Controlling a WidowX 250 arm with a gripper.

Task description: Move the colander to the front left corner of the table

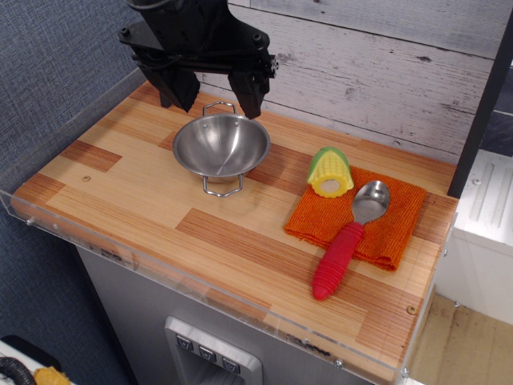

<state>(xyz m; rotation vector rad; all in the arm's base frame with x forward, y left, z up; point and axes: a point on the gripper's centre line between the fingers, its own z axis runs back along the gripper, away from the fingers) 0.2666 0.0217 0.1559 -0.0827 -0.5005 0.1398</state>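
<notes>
The colander [220, 144] is a shiny round steel bowl with two thin wire loop handles. It rests on the wooden table [136, 188] toward the back, left of the middle. My gripper [215, 88] is black and hangs well above the colander's far rim. Its two fingers [249, 92] are spread wide apart, one to each side of the far handle. It holds nothing.
An orange cloth [393, 220] lies at the right. A yellow and green corn toy [330, 172] sits on its back left corner. A red-handled metal spoon [346, 241] lies across the cloth. A clear acrylic rim [120, 245] edges the table's front and left.
</notes>
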